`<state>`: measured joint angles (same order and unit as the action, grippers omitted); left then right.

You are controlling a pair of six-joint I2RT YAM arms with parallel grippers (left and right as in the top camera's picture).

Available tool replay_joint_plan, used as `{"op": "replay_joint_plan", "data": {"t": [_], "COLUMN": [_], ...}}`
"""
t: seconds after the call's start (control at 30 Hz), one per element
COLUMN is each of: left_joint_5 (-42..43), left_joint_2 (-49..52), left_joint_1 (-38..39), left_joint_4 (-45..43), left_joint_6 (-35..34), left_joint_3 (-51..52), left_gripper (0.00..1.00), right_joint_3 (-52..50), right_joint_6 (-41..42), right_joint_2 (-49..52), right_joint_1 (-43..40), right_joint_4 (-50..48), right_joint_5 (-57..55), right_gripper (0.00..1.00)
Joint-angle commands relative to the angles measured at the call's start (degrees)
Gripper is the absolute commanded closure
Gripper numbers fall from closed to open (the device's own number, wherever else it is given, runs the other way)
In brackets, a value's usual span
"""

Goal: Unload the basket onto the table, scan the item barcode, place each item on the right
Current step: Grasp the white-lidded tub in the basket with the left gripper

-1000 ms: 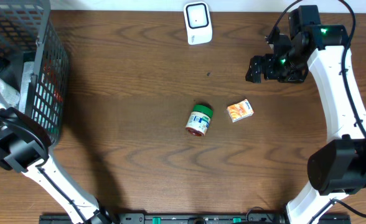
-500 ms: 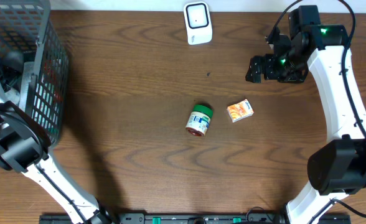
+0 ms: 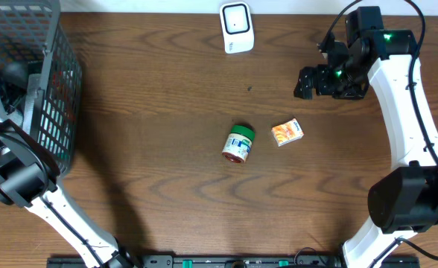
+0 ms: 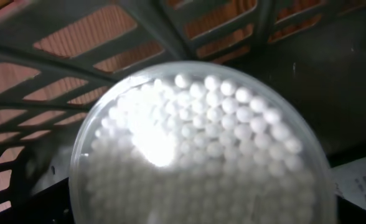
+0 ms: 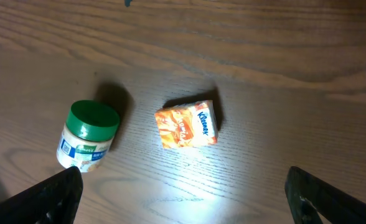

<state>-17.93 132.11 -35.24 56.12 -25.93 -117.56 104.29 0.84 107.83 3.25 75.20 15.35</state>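
Two jaws are standing released. My left gripper (image 3: 12,73) is hanging inside the basket (image 3: 55,112) at the left edge of the table (image 3: 167,216), over a cotton swab tub (image 4: 201,155), seemingly the item; closing off-centre is risking a slip off its round lid.

Wood table (image 3: 167,89) w/ jar (image 3: 238,144), tissue pack (image 3: 287,132), scanner (image 3: 236,27), basket (image 3: 55,104).

The left gripper is hidden inside the far-left plastic basket (image 3: 55,82), its wrist view filled by a blurred, swab-filled round container (image 4: 198,155) cut off below.
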Motion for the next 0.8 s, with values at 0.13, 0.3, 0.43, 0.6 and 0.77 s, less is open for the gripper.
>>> {"op": "replay_joint_plan", "data": {"t": [0.13, 0.3, 0.43, 0.6, 0.77], "left_joint_5": [2.3, 2.3, 2.3, 4.1, 8.5], "left_joint_2": [-2.6, -6.5, -10.1, -17.0, -27.9], "left_joint_1": [-0.3, -0.3, -0.3, 0.0, 1.4], "left_joint_4": [-0.8, -1.2, -1.4, -1.4, -0.7], "left_joint_6": [0.6, 0.8, 0.8, 0.8, 3.0], "left_joint_3": [-0.4, -0.5, -0.5, -0.5, -0.5], "left_gripper": [0.09, 0.15, 0.16, 0.18, 0.20], "right_joint_3": [0.9, 0.9, 0.9, 0.9, 0.9], "right_joint_6": [-0.7, -0.6, -0.6, -0.6, -0.6], "right_joint_2": [-0.9, -0.9, -0.9, -0.9, -1.0], "right_joint_1": [0.2, 0.2, 0.2, 0.2, 0.2], "right_joint_4": [0.0, 0.0, 0.0, 0.0, 0.0], "right_joint_5": [-0.3, -0.3, -0.3, -0.3, -0.3], "right_gripper": [0.01, 0.01, 0.01, 0.01, 0.01]}}
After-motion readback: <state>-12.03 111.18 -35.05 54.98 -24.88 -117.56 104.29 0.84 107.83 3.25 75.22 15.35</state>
